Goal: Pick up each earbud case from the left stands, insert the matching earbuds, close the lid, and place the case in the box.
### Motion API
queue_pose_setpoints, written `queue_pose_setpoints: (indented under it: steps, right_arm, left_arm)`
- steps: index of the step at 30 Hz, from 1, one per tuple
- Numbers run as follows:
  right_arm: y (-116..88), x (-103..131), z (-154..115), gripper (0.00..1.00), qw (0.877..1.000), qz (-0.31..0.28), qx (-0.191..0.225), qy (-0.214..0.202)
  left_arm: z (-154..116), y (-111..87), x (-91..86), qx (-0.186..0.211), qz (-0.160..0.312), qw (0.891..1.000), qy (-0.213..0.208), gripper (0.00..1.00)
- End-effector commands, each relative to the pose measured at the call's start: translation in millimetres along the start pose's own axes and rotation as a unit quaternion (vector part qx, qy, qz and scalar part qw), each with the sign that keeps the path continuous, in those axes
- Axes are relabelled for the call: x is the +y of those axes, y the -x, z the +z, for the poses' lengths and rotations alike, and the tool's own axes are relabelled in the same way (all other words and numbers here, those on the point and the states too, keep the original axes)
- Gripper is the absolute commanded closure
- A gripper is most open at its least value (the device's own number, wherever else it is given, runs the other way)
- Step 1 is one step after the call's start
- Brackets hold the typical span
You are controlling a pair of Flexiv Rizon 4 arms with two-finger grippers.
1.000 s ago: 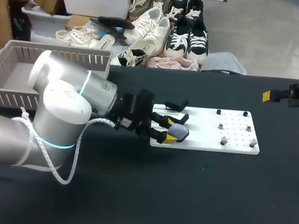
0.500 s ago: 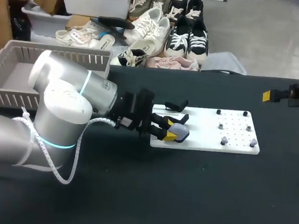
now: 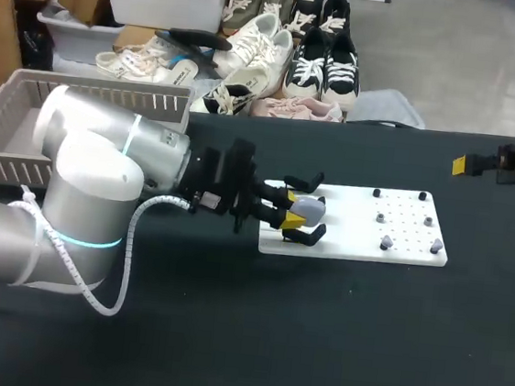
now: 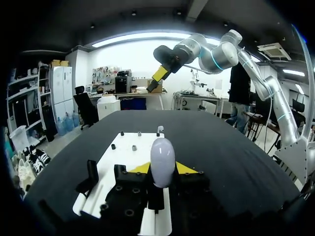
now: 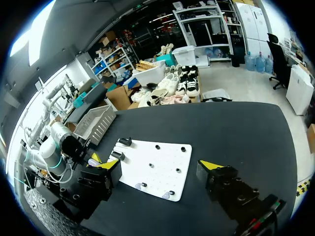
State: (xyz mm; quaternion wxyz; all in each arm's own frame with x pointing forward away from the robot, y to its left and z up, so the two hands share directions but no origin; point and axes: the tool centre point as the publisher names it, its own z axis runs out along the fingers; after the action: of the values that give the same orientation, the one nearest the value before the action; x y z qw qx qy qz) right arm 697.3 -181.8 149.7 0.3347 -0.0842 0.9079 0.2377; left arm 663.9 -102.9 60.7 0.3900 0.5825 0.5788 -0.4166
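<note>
While our left gripper (image 4: 162, 168) clamps the earbud case (image 4: 162, 155) over the white board (image 3: 402, 238), our right gripper (image 5: 158, 165) hangs wide open.

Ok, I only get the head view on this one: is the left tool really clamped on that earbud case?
Observer: Yes. In the left wrist view the left tool has a yellow tip pressed against each side of the earbud case, which stands upright between them.
Operator: And the right tool? I see just its edge.
Observer: The right wrist view shows the right tool with its tips wide apart, holding nothing.
</note>
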Motion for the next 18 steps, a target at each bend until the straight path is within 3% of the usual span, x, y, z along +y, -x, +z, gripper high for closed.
queue_pose_setpoints:
  steps: [1,9,18]
  right_arm:
    - [0.3,-1.6,0.2,0.0,1.0,-0.001,0.001,0.003]
    - [0.3,-1.6,0.2,0.0,1.0,-0.001,0.001,0.003]
    - [0.3,-1.6,0.2,0.0,1.0,-0.001,0.001,0.003]
  left_arm:
    - [-13.0,13.9,-18.3,-0.031,0.002,0.999,0.015,1.0]
    - [-15.3,43.9,-35.6,-0.087,0.007,0.996,0.019,1.0]
    - [-9.8,57.0,-47.3,-0.124,0.034,0.992,0.016,1.0]
